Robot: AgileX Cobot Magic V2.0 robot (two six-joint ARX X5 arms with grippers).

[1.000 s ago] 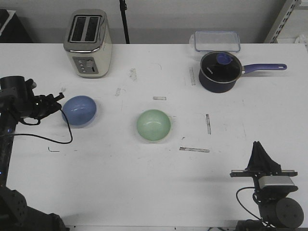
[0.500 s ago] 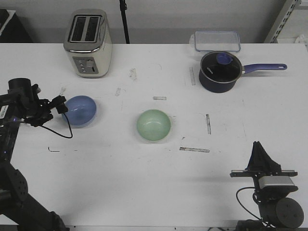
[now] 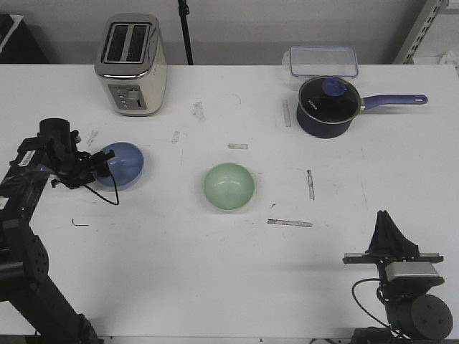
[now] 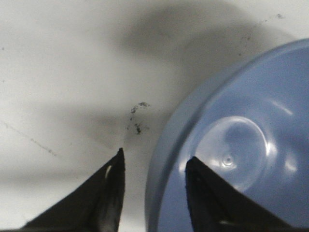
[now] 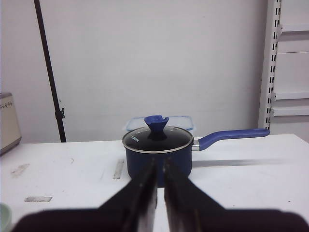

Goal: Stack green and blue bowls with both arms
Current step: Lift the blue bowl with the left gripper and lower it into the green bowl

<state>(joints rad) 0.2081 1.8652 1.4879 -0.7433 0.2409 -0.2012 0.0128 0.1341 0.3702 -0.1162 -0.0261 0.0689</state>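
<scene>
The blue bowl (image 3: 123, 163) sits upright on the white table at the left, and the green bowl (image 3: 229, 187) stands apart from it near the middle. My left gripper (image 3: 100, 166) is open at the blue bowl's left rim. In the left wrist view the left gripper (image 4: 155, 155) straddles the rim of the blue bowl (image 4: 241, 154), one finger inside and one outside. My right gripper (image 3: 384, 215) stays raised at the front right, far from both bowls. The right gripper (image 5: 160, 162) is shut and holds nothing. A sliver of the green bowl (image 5: 2, 215) shows in the right wrist view.
A dark navy saucepan (image 3: 326, 107) with a lid and long handle stands at the back right, a clear lidded container (image 3: 323, 61) behind it. A toaster (image 3: 131, 64) stands at the back left. Tape marks dot the table. The saucepan (image 5: 140, 162) faces my right gripper.
My left arm has moved right toward the blue bowl, so its open gripper now sits over the bowl's left rim. The right arm and both bowls have not moved.
</scene>
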